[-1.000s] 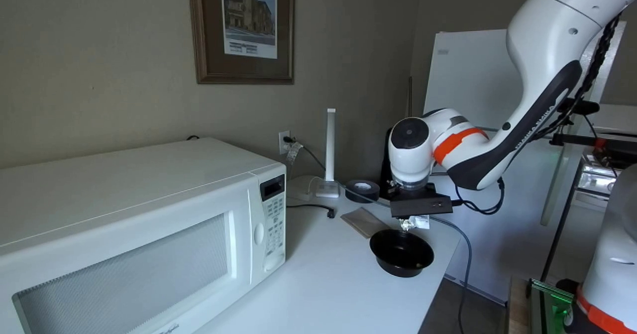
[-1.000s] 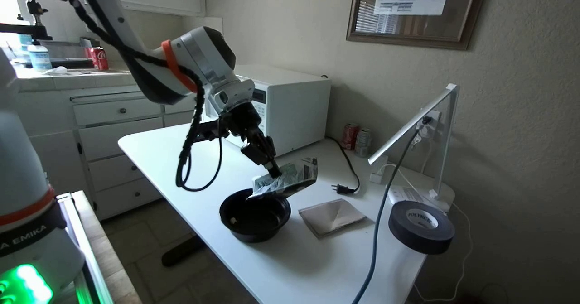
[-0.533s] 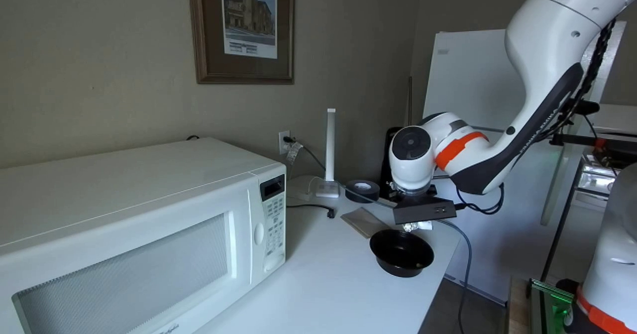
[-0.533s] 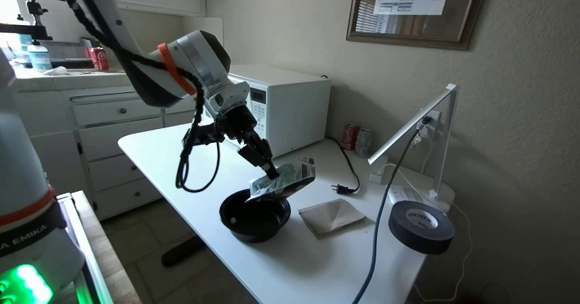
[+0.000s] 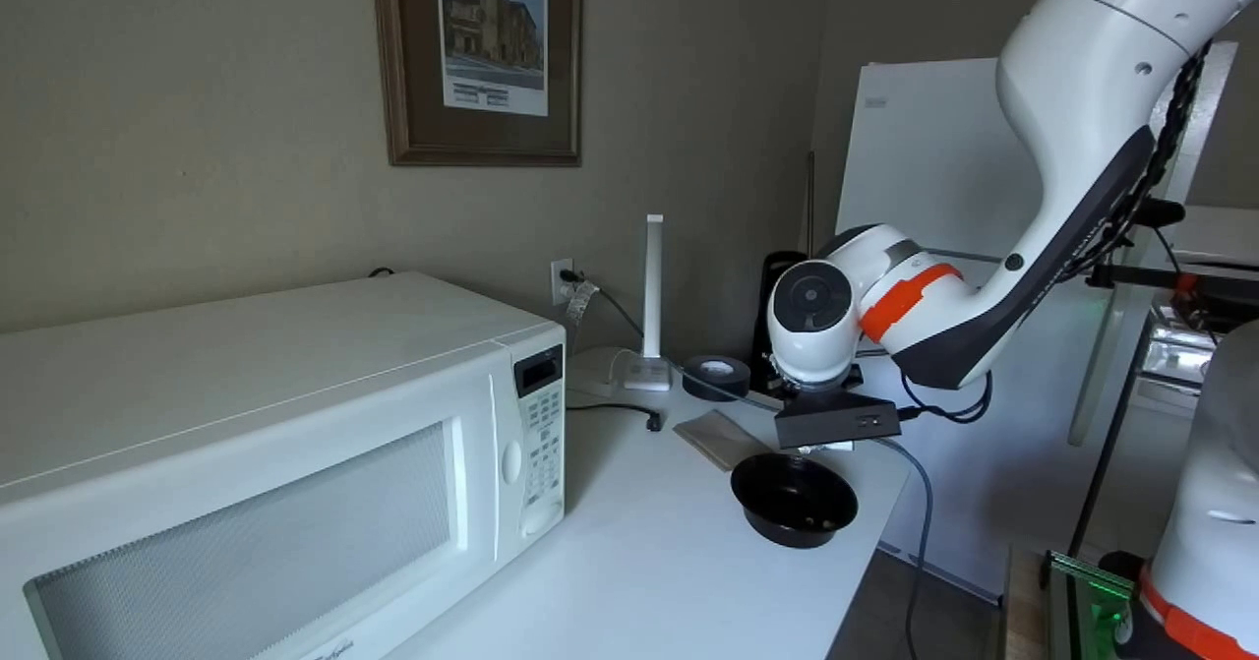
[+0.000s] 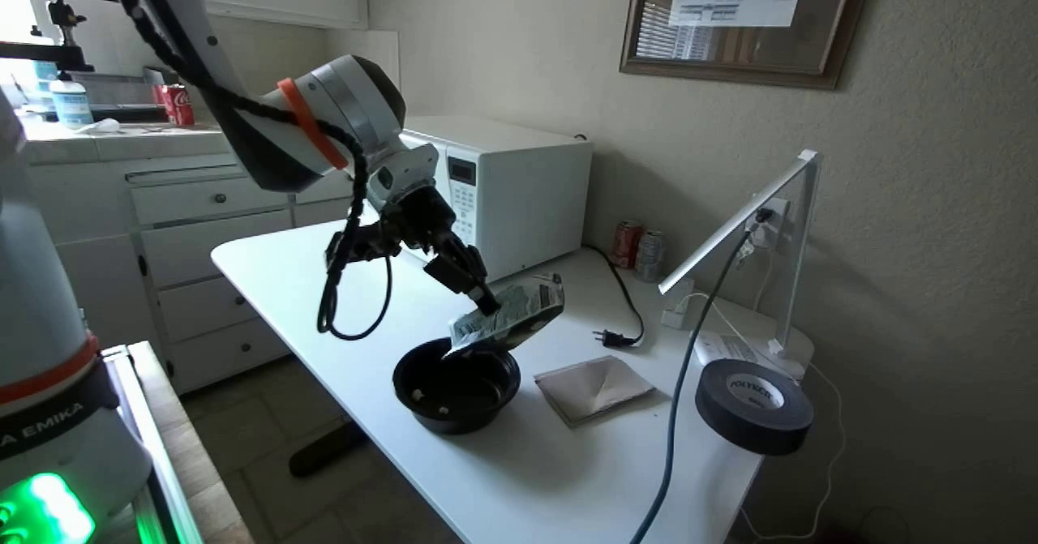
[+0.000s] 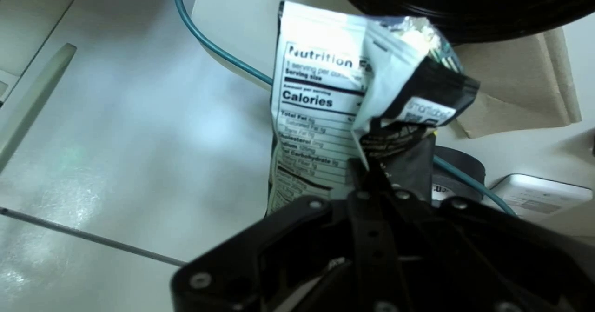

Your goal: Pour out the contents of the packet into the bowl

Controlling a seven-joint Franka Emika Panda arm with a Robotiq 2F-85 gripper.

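The end effector is pressed together, pinching the packet between its tips. In an exterior view the packet slants down toward 8 o'clock, reaching over the 1 o'clock rim of the bowl — whether it touches, I cannot tell. Pale bits lie inside, between 7 and 9. The edge of the worktop runs near the bowl at 8; folded brown paper lies close at 3. In an exterior view, a roomy white stretch separates bowl and microwave — toward 9.
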